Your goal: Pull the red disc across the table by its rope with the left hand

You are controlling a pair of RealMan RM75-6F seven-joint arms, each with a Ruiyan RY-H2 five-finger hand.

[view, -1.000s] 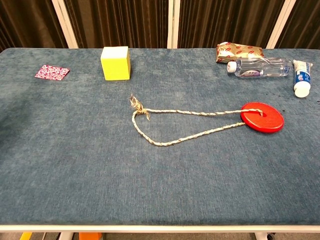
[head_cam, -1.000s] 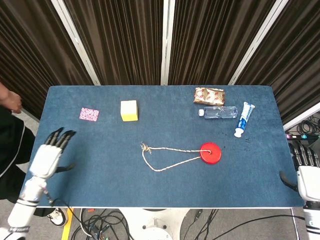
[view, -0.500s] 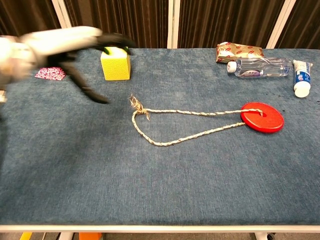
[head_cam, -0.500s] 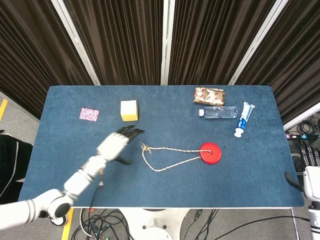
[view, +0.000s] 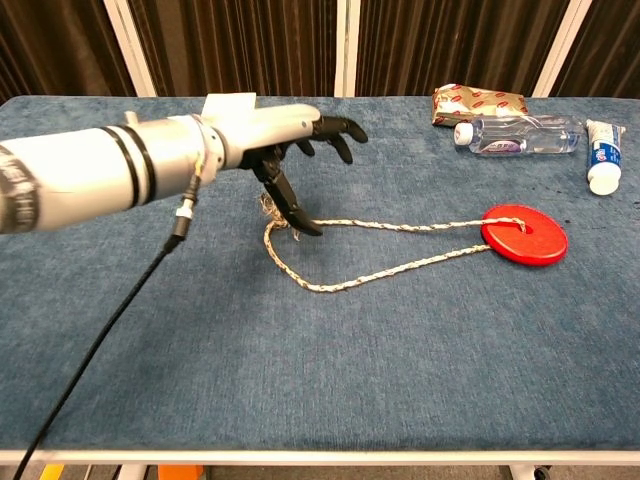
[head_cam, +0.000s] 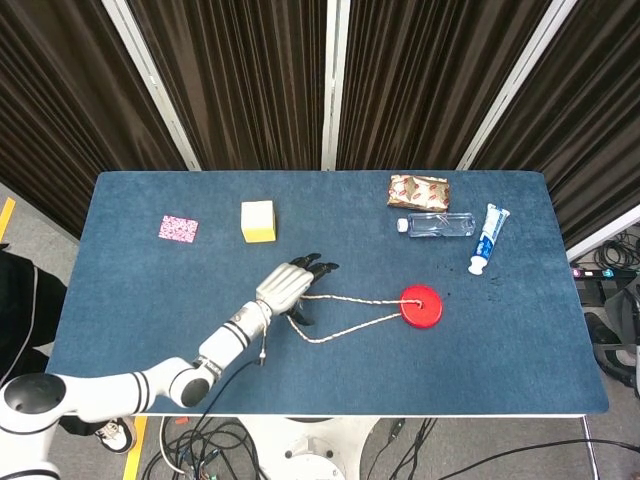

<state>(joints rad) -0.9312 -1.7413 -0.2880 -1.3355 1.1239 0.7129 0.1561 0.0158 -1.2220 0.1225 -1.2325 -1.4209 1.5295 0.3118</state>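
The red disc (head_cam: 421, 306) (view: 523, 234) lies flat on the blue table, right of centre. Its pale rope (head_cam: 345, 326) (view: 370, 273) runs leftward from it in a long loop that ends in a knot. My left hand (head_cam: 291, 285) (view: 283, 137) hovers over that knotted end, fingers spread and holding nothing. Its thumb points down toward the rope beside the knot; whether it touches is unclear. The knot itself is mostly hidden behind the hand. My right hand appears in neither view.
A yellow block (head_cam: 258, 221) sits behind the left hand, a pink patterned card (head_cam: 178, 228) at the far left. A snack packet (head_cam: 418, 190), water bottle (head_cam: 437, 225) and toothpaste tube (head_cam: 488, 238) lie at the back right.
My left arm has swung in from the table's left edge to the rope's knotted end. The right hand has dropped out of view at the right edge. Disc and rope have not moved.
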